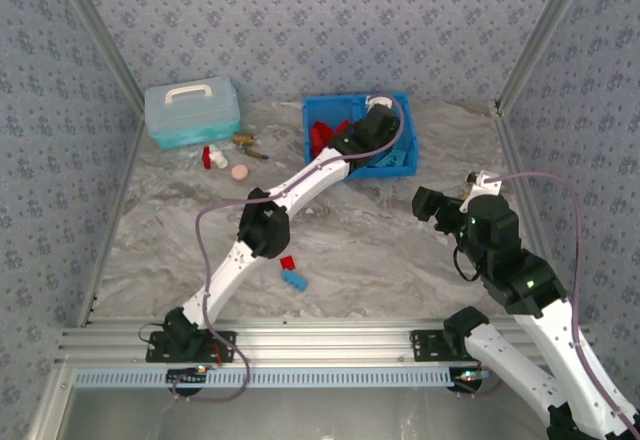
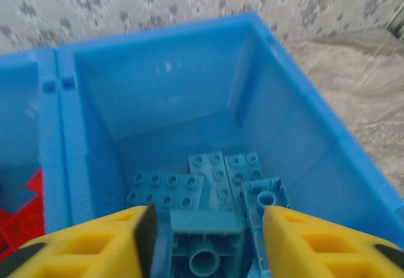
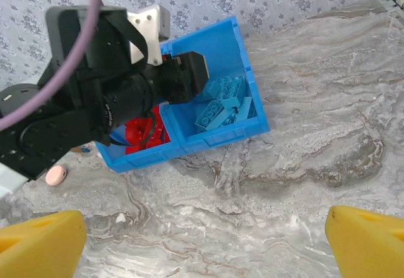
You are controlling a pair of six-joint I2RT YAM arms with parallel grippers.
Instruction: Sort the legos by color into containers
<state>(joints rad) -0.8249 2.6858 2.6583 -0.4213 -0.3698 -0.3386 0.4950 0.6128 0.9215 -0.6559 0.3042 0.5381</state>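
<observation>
**A:** Where is the left end effector (image 2: 205,243)?

**B:** Over the right compartment of the bin (image 2: 189,69), with its yellow fingers (image 2: 95,240) apart. An upturned brick (image 2: 207,249) in light blue sits between them, hollow underside toward the camera. There is a slit of space at the right finger, so nothing is clamped.

**A:** And below it?

**B:** A pile of blue bricks (image 2: 208,180), studded, hard, glossy plastic, on the compartment floor. Across the divider (image 2: 60,132), the red bricks (image 2: 19,224) lie in the left compartment.

**A:** The other arm?

**B:** The right end effector (image 3: 203,243) hangs wide open over the desk (image 3: 303,164). Nothing is between its fingers, and it is well apart from the bin.

**A:** Any pieces outside the bin?

**B:** A stray red brick (image 1: 288,262) and a stray blue brick (image 1: 295,280) lie just beside each other on the desk, near the left arm's elbow (image 1: 262,222).

**A:** What is the surface like?

**B:** Smooth, with grey marbled veining. Walls (image 1: 300,20) papered in a blue-grey flower print close it on three sides, and a ribbed metal rail (image 1: 320,342) runs along the near edge.

**A:** Room to move?

**B:** The bin is bright blue, straight-walled and open-topped, and it stands against the back wall. A pale teal lidded box (image 1: 192,110), a small bottle (image 1: 213,156) and a pink disc (image 1: 239,172) cluster at the back left. The middle and right of the desk lie open.
</observation>
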